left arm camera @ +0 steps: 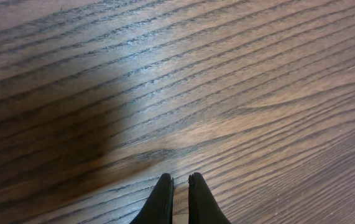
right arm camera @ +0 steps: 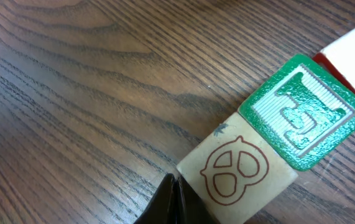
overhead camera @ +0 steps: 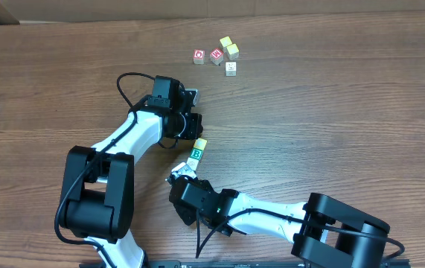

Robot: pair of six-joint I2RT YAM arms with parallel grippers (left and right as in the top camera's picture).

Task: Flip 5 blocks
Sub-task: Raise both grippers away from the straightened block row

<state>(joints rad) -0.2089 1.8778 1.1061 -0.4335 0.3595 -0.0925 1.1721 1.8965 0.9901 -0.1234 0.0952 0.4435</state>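
Three tiny wooden cubes lie touching near the middle of the brown wood-grain table (overhead camera: 331,112): a green-topped letter block (overhead camera: 196,155), a pale yellowish block (overhead camera: 200,144) just beyond it and another pale block just nearer. The black right claw (overhead camera: 184,170) is closed just beside the green one, and the black left claw (overhead camera: 191,123) is closed near the yellowish one. Toward the far edge stand a yellow-topped block (overhead camera: 225,42), a plain pale block (overhead camera: 232,51) and a whitish block (overhead camera: 231,68), beside one red-printed cube (overhead camera: 199,56) and a second red-printed cube (overhead camera: 216,55). No container shows in any view, and every cube rests bare on the table.

From the left wrist, the left claw (left arm camera: 180,186) has its tips pressed together. Only bare table lies ahead of it, with no block in view.

From the right wrist, the right claw (right arm camera: 174,186) is narrow and holds nothing. Its tips touch a pretzel-marked pale face (right arm camera: 236,168) that adjoins the green letter face. These are faces of two separate cubes.

The green block looks like the first to be turned. A shut tip would probably only slide it into a neighbour. A better approach is to widen the jaws, grip two opposite side faces squarely, lift clear, roll the wrist and set it down well apart.
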